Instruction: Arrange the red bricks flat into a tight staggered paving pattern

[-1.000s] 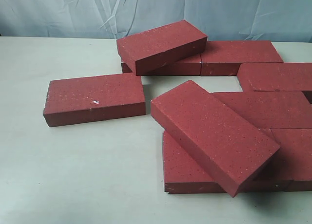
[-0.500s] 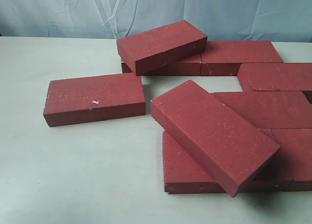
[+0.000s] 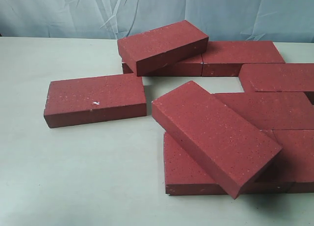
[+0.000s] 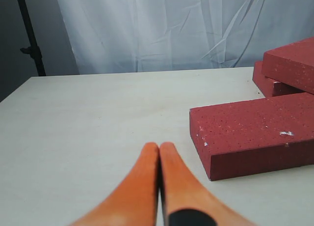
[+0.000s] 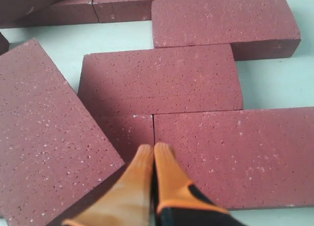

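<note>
Red bricks — clustered on the right side of the counter, most lying flat in rough rows with gaps between them, not yet a tight pattern. Two ride on others: the front tilted brick lies slantwise across the near flat ones, and the back tilted brick leans on the far row. To the left the lone brick, marked by a small white chip, lies flat and apart from the group.

The left arm is idle; the right arm is moving down. The left claw has its tips pressed together, holds nothing and sits well above bare counter near the lone brick. The right claw is likewise closed up and empty, above the flat bricks and just beside the front tilted brick.

Judgement: the step in hand is clearing the front tilted brick, since the row beneath cannot be tightened while it sits there.

- Open the right claw wide first, then grip across the brick's narrow sides near its middle so it hangs level.
- Lift clear before moving sideways — dragging would likely shove the flat bricks apart.
- Set it flat, with its end joint over a neighbour's middle, then push it snug.
</note>
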Tool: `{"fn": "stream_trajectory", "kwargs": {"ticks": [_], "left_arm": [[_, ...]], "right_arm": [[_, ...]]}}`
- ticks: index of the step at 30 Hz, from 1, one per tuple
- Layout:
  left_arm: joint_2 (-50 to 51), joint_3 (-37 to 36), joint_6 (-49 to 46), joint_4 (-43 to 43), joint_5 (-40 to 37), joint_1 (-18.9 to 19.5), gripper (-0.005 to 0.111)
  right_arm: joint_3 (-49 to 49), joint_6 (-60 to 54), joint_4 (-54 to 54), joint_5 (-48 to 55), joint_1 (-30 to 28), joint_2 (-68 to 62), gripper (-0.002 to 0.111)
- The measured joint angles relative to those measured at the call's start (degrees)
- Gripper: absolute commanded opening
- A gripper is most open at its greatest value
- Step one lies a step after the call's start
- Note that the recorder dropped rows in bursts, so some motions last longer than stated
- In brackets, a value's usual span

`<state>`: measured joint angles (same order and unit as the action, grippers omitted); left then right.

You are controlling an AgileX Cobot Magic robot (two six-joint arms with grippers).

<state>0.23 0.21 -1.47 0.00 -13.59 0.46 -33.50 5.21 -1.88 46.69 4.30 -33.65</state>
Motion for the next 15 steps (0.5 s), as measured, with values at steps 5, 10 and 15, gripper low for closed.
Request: {"fn": "stream_trajectory", "kwargs": {"ticks": [5,10,15], "left_arm": [[0.0,0.0,0.0,0.0,0.0,0.0,0.0],[0.0,0.0,0.0,0.0,0.46,0.0,0.0],[0.0,0.0,0.0,0.0,5.33,0.0,0.0]], "right_arm": [[0.35,0.0,-1.57,-0.44,0.0,0.0,-0.001],[0.35,0.0,-2.64,-0.67,0.0,0.0,-0.001],[0.35,0.0,-2.74,-0.77,0.0,0.0,-0.001]]}}
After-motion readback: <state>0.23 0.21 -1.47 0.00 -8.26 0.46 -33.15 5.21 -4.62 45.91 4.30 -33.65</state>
